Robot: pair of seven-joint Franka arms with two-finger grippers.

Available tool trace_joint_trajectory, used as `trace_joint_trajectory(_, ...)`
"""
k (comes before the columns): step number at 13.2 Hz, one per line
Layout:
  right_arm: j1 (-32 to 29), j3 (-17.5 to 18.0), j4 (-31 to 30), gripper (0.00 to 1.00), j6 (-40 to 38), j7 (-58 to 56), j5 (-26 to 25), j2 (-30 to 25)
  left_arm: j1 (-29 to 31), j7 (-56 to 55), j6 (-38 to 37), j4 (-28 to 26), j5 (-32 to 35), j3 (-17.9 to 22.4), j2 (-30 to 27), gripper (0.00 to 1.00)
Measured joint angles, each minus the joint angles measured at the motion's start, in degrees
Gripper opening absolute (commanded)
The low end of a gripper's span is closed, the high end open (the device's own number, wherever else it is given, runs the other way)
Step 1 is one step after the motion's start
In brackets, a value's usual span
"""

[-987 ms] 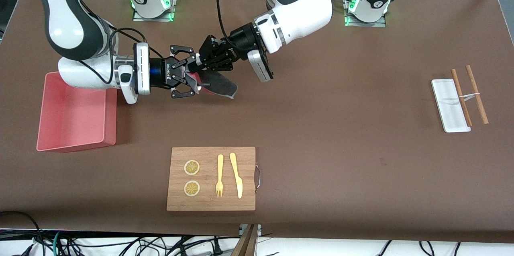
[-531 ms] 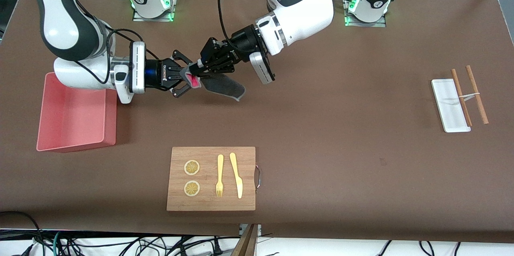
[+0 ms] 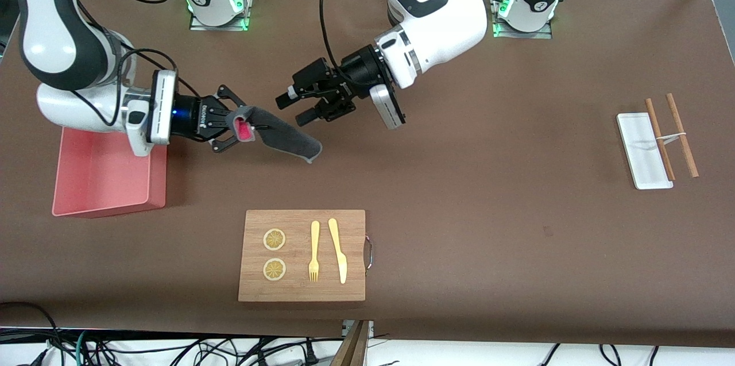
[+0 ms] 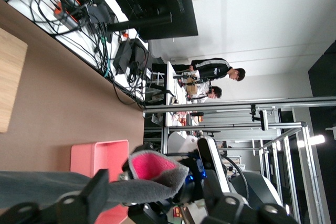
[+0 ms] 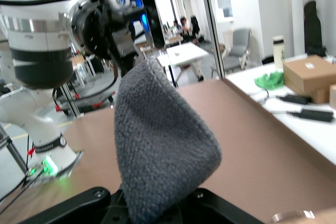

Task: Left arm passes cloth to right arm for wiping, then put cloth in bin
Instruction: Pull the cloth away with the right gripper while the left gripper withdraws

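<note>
Now the right gripper [image 3: 232,127] is pinching 1 end of the cloth [image 3: 281,137], which is drooping limp and light above the tabletop near the bin [image 3: 103,168]; gripping its bunched end seems safest; the left gripper [image 3: 294,107], spread and empty, is hovering mid-table, having just released.

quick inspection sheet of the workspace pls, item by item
surface: brown table, no spills seen
job's things: cloth held in the air; pink bin at the right arm's end
clutter: cutting board with two lemon slices, fork, knife; white tray with two sticks
end effectors: right end effector shut on cloth; left end effector open, apart from the cloth
cables: bundles along the table edge nearest the front camera
surroundings: people seated, monitor in the left wrist view
</note>
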Motion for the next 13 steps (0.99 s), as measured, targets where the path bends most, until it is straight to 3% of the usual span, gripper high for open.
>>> trace_joint_trajectory(2,-0.17,-2.42,0.56,0.00,-1.53,5.97,-7.56,-0.96,1.56,0.34,0.05,-1.19,3.47,0.23,-0.42,1.00)
trace_joint_trajectory(6,-0.92,-4.24,0.83,0.00,-1.94,19.20,-26.41,-3.42,2.43,0.24,-0.46,-3.44,17.03,0.18,-0.68,1.00)
trace_joint_trajectory(10,-1.22,-4.48,0.79,0.00,-1.82,31.28,-45.44,-3.86,2.99,0.21,-6.39,-4.97,28.99,0.64,-0.54,1.00)
trace_joint_trajectory(13,-1.46,-4.52,0.71,0.00,-1.61,42.56,-55.42,-3.80,4.68,0.21,-13.80,-5.25,36.63,1.34,-0.54,1.00)
